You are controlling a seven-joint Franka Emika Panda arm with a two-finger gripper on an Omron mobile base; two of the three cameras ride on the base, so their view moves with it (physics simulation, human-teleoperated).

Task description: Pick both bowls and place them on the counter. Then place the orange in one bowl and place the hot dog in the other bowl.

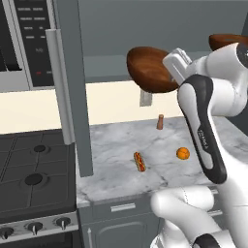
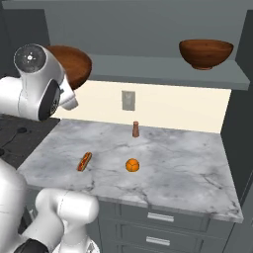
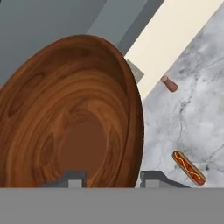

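End effector (image 3: 111,179) is clamped on one bowl's (image 1: 150,68) rim, bowl tilted and empty. Second bowl (image 2: 206,53) sits on the shelf (image 2: 163,70), inside hidden. Orange (image 2: 132,165) and hot dog (image 2: 84,161) lie on the counter (image 2: 188,163).

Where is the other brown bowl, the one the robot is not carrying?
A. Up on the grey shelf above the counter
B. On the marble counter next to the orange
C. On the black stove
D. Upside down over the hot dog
A: the second bowl sits upright on the grey shelf above the counter, while the gripper grips the rim of the first bowl, lifted and tilted.
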